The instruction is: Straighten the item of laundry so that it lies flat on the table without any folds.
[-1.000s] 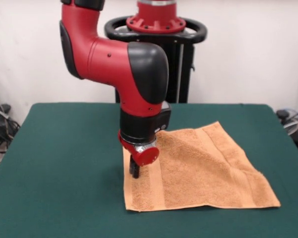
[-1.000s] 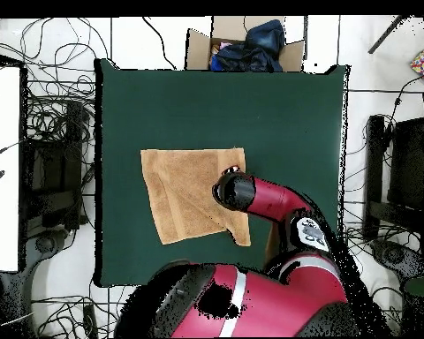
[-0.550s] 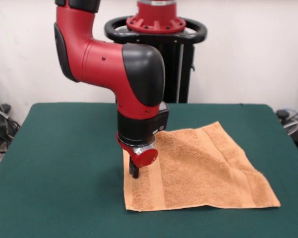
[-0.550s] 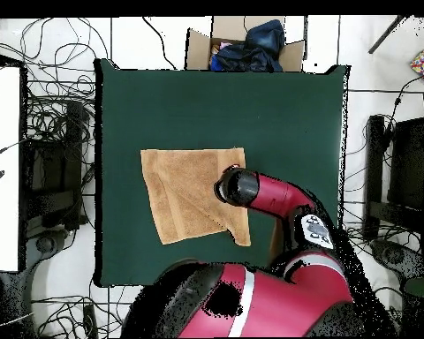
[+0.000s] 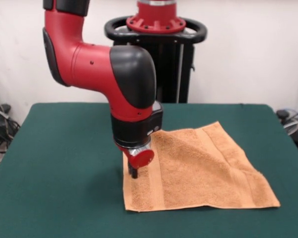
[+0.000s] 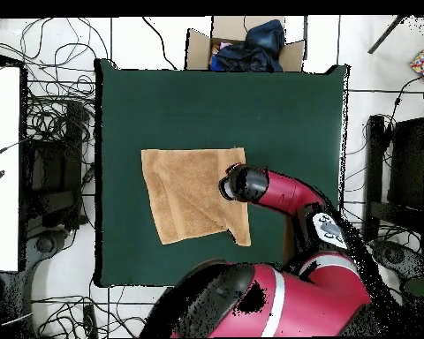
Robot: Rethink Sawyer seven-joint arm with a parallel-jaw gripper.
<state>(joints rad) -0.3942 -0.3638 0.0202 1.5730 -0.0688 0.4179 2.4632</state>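
The item of laundry (image 5: 203,168), an orange-tan towel, lies spread on the right half of the green table (image 5: 59,163). A woven band runs along its left edge, and a raised crease crosses it diagonally toward the right corner. My gripper (image 5: 133,172) points straight down at the towel's left edge, its dark tip touching or just above the cloth. In the overhead view the towel (image 6: 189,194) sits mid-table (image 6: 224,106). There the red wrist (image 6: 242,184) covers the gripper and the towel's right edge.
A cardboard box (image 6: 242,46) holding dark blue cloth stands beyond the table's far edge. Cables litter the floor on both sides, and a white desk (image 6: 3,168) stands at the left. The bulky red arm (image 5: 104,69) hangs over the table's middle.
The arm's upper links swung a little to the left in the front view. The gripper tip stayed at the towel's left edge, and the towel looks unchanged.
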